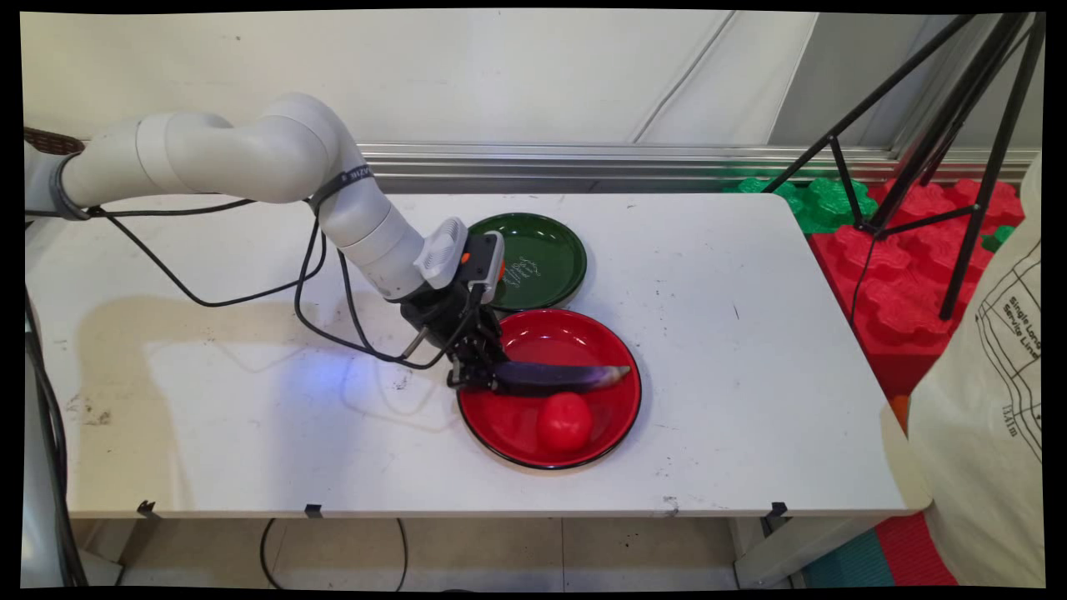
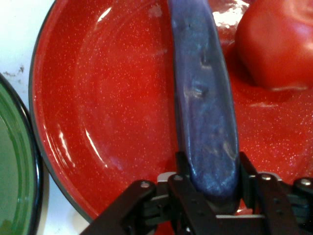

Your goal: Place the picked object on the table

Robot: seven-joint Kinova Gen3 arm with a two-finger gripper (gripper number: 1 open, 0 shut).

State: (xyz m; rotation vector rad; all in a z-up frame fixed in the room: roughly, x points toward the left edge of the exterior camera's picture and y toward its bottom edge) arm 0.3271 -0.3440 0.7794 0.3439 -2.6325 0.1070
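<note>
- The gripper (image 1: 482, 377) is clamped on the thick end of a purple eggplant (image 1: 560, 377), which stretches away from it over the red plate (image 1: 583, 333).
- Beside the eggplant (apart from it), a red tomato (image 1: 564, 421) sits in that plate.
- Behind the gripper, a green plate (image 1: 546, 250) lies on the white surface (image 1: 750, 350).

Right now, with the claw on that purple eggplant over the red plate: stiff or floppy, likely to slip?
Probably stiff: the eggplant sticks out sideways from the claw without sagging. Held at one end, so it may pivot. Its skin looks glossy in the hand view, so it could slip. Released, its rounded body might roll across the red plate toward the tomato.
</note>
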